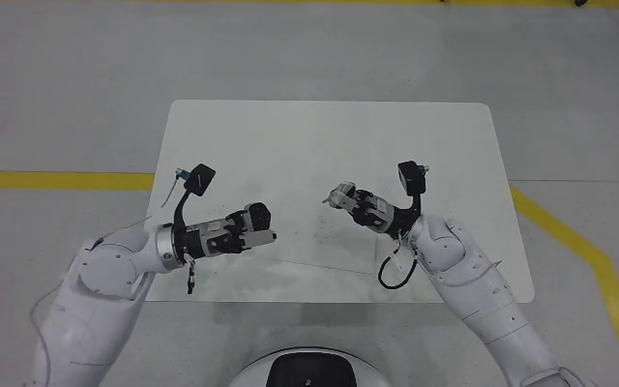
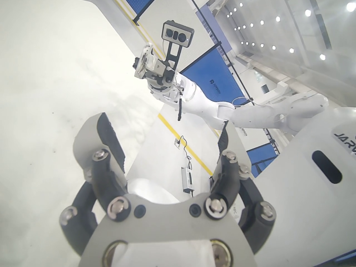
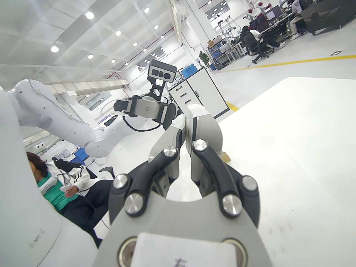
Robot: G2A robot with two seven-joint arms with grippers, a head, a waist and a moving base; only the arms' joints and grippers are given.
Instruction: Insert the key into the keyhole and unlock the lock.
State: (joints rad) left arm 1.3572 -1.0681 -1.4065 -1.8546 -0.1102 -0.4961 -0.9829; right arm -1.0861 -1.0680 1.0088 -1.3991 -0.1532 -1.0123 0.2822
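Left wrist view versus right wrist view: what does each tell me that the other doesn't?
Left wrist view: the left gripper up close, fingers wide apart with nothing between them. Right wrist view: the right gripper up close, fingers pressed together; I cannot tell whether they pinch anything. Both: the white table, and the opposite arm's gripper farther off.
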